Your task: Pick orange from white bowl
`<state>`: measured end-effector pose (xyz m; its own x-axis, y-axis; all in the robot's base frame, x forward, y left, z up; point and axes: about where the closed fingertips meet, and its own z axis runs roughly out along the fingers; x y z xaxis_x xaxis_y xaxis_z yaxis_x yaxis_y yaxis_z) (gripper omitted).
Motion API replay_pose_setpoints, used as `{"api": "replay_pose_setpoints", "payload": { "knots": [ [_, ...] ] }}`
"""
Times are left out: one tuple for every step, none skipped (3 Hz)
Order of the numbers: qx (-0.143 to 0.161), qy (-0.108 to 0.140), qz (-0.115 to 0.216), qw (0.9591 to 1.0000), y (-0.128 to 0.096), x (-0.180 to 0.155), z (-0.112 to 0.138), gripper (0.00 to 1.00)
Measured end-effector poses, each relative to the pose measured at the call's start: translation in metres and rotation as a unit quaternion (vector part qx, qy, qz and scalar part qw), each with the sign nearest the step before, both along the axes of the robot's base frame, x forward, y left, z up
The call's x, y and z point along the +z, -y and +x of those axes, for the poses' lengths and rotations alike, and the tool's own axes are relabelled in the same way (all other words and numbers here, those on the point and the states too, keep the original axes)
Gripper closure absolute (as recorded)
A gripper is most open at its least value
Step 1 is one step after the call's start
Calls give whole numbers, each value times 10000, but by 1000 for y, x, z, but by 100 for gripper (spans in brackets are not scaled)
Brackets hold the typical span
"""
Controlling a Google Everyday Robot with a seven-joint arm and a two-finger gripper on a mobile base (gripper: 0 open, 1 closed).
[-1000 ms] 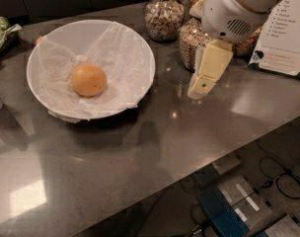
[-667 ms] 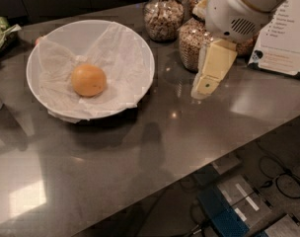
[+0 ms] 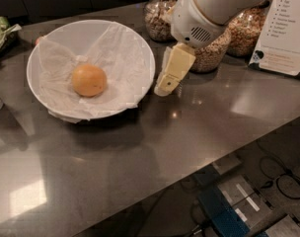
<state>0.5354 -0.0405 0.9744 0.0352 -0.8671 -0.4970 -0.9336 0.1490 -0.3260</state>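
Note:
The orange is round and yellow-orange. It lies on crinkled white paper in the middle of the white bowl, which sits on the dark grey counter at the left. My gripper, cream-coloured below a white wrist housing, hangs just off the bowl's right rim. It is well above the counter and points down and to the left. It is to the right of the orange, apart from it, and holds nothing that I can see.
Glass jars of grains stand behind the gripper at the back. A white printed card leans at the far right. A green packet lies at the far left. The counter's front edge runs diagonally, with cables and boxes on the floor below.
My gripper has moved left across the counter, from beside the jars to just off the bowl's right rim. The bowl and the orange have not moved.

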Motion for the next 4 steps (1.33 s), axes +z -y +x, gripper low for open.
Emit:
{"api": "replay_pose_setpoints", "payload": {
  "knots": [
    [426,-258,905,9947,-55,-7,26,0],
    [610,-639,1449,9855,-82,-25,44,0],
    [611,-640,1451,9855,-82,-25,44,0],
    [689,-691,1689,9808,-103,-40,55,0]
  ]
}}
